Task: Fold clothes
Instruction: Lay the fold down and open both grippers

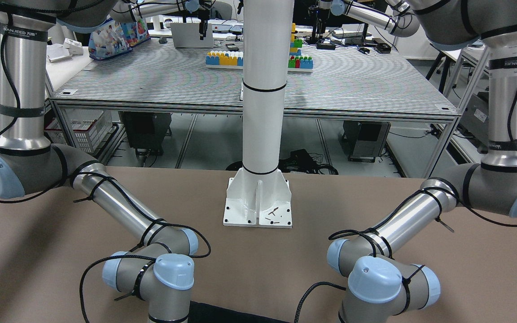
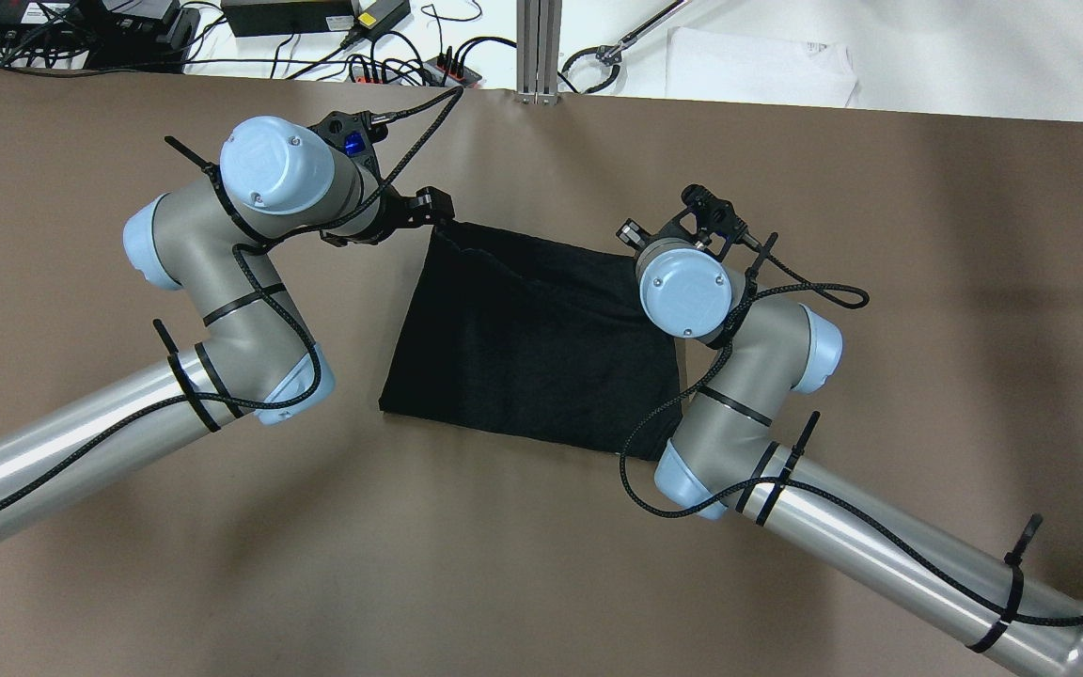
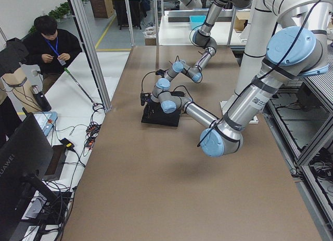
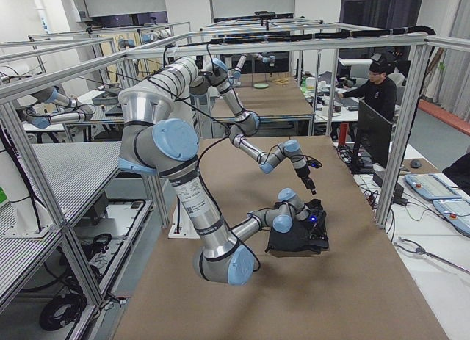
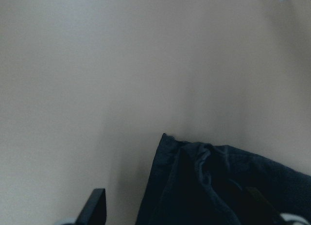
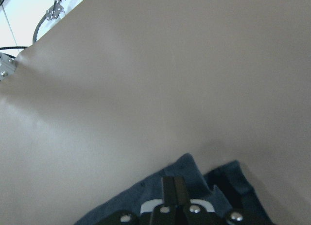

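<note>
Though pinched at far-right corner of cloth (image 2: 532,348) by right gripper (image 6: 170,183), looks barely started: left gripper (image 2: 430,211) spread around far-left corner, no fold-over seen yet.

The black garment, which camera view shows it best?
The overhead exterior view: the black garment shows nearly whole, spread on the brown table, only its right edge partly under the right arm. Front-facing shows just a sliver at the bottom edge; both side views show it small, partly behind arms; each wrist view catches one corner.
</note>
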Available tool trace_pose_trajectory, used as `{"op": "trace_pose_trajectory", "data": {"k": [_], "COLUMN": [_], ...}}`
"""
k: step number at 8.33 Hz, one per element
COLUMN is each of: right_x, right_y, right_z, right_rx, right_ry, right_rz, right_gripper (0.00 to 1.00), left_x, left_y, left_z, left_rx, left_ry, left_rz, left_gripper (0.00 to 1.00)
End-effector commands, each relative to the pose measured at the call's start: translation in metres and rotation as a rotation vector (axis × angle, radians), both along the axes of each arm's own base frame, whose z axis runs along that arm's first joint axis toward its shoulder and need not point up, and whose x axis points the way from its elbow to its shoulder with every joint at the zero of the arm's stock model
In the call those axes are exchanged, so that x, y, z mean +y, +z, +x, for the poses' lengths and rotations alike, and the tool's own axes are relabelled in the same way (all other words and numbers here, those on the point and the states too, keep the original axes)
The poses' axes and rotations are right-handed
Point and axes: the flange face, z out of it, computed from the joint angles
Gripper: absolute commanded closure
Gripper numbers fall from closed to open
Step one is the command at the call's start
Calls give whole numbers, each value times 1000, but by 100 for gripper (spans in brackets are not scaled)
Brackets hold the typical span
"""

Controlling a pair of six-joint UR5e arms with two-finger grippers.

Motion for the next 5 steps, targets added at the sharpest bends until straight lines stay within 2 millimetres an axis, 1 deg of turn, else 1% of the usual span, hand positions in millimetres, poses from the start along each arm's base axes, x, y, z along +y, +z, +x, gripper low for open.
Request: {"op": "trace_pose_trajectory", "data": {"k": [1, 2, 3, 4, 5], "right_x": [-21, -24, -26, -21, -16], "right_y": [-4, -11, -7, 26, 59], "right_z": [20, 29, 35, 41, 71], "right_rx": [75, 93, 151, 227, 308], "right_ry": [-135, -204, -288, -350, -397], "right_rz": [61, 90, 126, 130, 152], "right_gripper": [6, 6, 6, 6, 6], "left_x": [-1, -1, -6, -6, -4], "left_y": [0, -1, 2, 29, 68], "left_z": [-1, -2, -9, -22, -63], "left_rx": [3, 3, -1, -52, -136], "left_ry": [3, 3, -6, 16, 60], "left_rz": [-2, -2, -3, 24, 102], "left_gripper": [0, 0, 0, 0, 0]}}
